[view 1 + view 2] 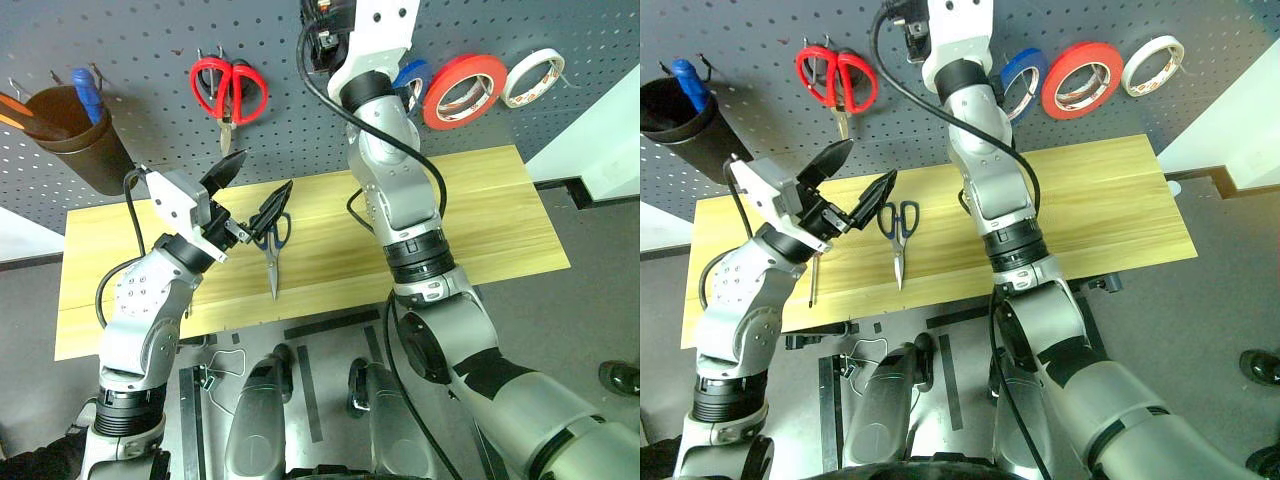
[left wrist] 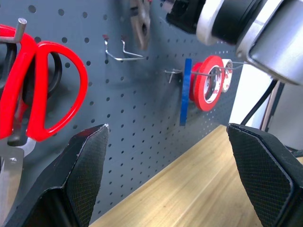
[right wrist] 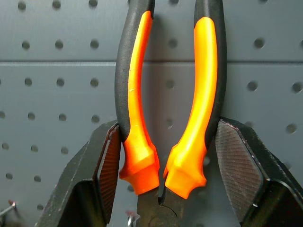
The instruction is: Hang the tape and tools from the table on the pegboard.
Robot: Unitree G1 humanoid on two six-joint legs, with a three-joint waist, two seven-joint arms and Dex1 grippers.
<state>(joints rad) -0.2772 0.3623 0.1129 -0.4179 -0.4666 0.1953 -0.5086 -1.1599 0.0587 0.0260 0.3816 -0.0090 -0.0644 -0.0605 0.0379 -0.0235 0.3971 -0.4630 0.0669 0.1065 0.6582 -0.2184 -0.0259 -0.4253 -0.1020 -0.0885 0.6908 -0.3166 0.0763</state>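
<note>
The pliers [image 3: 142,94], with orange-and-black handles, stand upright against the pegboard [image 1: 130,40], and my right gripper [image 3: 168,125] is shut on both handles. In the left wrist view the pliers' head [image 2: 140,23] hangs just above an empty wire hook [image 2: 120,52]. The red tape [image 1: 465,90] hangs on a peg. Dark-handled scissors [image 1: 272,245] lie on the table [image 1: 480,210], tips toward me. My left gripper [image 1: 253,185] hovers open just above and left of them, holding nothing. A thin dark shaft [image 1: 812,285], perhaps the screwdriver's, lies by my left arm with its handle hidden.
Red-handled scissors [image 1: 230,90] hang at the upper left of the board. A blue roll [image 1: 410,80] and a white roll [image 1: 533,77] flank the red tape. A dark cup [image 1: 75,140] holding a blue-handled item is mounted far left.
</note>
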